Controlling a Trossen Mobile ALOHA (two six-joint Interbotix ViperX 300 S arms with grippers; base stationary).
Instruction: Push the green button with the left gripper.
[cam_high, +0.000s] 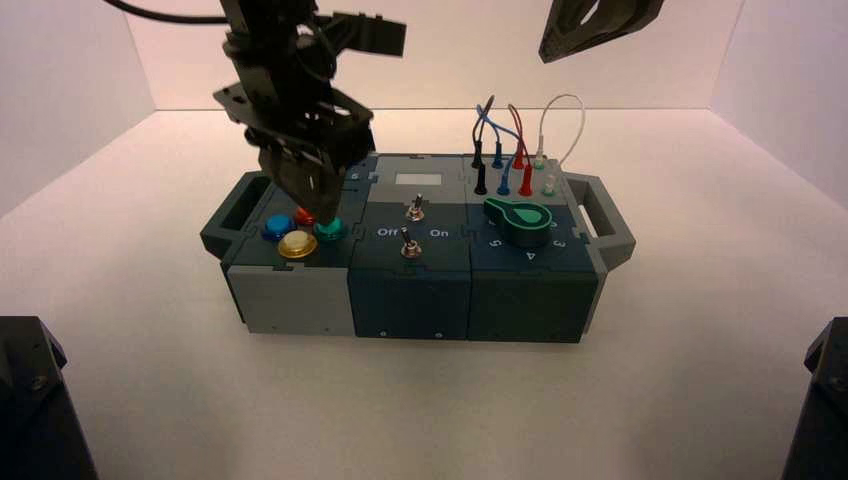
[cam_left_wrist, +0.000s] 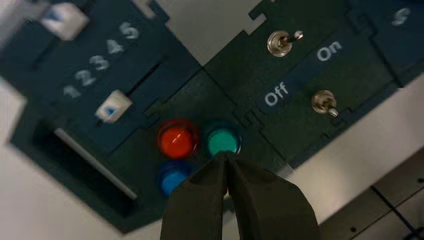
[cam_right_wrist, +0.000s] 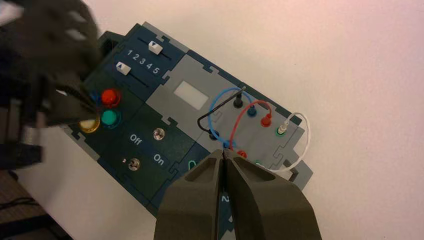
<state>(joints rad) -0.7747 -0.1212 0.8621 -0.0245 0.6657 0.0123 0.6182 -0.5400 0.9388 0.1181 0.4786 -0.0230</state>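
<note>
Fingertips of our black tapered left gripper (cam_left_wrist: 226, 156), pressed together, hover over the glossy green domed button (cam_left_wrist: 222, 142), just beyond the tips; we're lining up, and should press straight down. Our right gripper (cam_right_wrist: 223, 154) waits high above the box's right side.

Buttons, box's near left corner: one red (cam_left_wrist: 177, 140), one green (cam_left_wrist: 222, 141), one blue (cam_left_wrist: 173, 179), one yellow (cam_high: 297, 243). Sliders (cam_left_wrist: 114, 106): white.

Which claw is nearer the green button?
The left: its tips hover right by the green button. The right claw is farther, over the wires' side.
</note>
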